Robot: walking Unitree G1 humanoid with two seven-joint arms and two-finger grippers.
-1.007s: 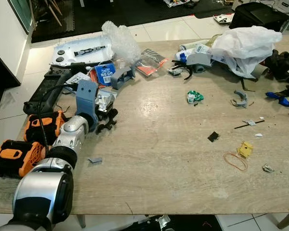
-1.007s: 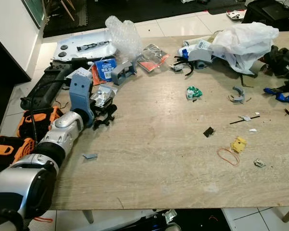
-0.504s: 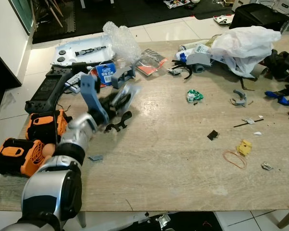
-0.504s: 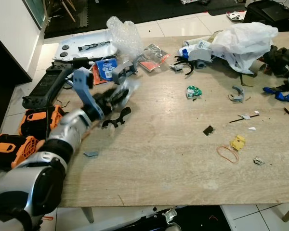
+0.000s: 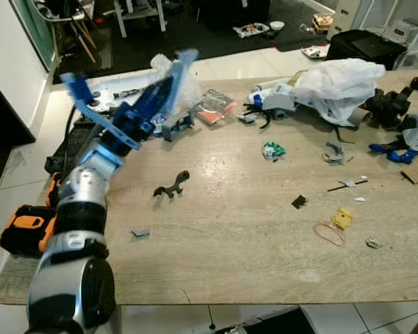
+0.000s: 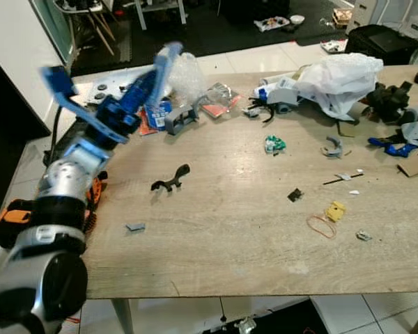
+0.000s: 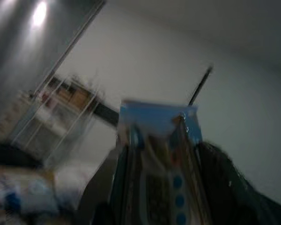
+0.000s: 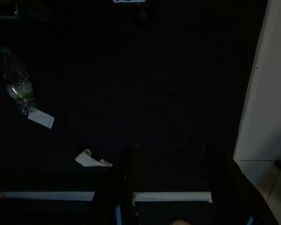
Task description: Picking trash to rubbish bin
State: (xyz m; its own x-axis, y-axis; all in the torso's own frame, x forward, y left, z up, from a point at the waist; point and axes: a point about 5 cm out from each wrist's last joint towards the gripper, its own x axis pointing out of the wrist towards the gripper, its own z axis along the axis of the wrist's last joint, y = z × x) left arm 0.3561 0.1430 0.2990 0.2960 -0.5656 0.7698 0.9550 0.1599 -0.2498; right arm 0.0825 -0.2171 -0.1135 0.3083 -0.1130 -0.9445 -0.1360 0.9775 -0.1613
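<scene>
Cluttered wooden table (image 5: 251,229); left arm raised high over its left end, left gripper (image 5: 168,80) pinching a blue-topped packet (image 7: 157,159) aloft. Right gripper (image 8: 171,187) hangs over dark floor, fingers apart.

Blurred blue packet (image 7: 155,159) between claw fingers (image 7: 220,178)

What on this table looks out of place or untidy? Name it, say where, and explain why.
Small scraps litter the table: a crumpled green wrapper mid-table, a rubber band and yellow scrap nearer the front right. A loose black bracket lies alone below the raised left gripper, which grips a packet.
</scene>
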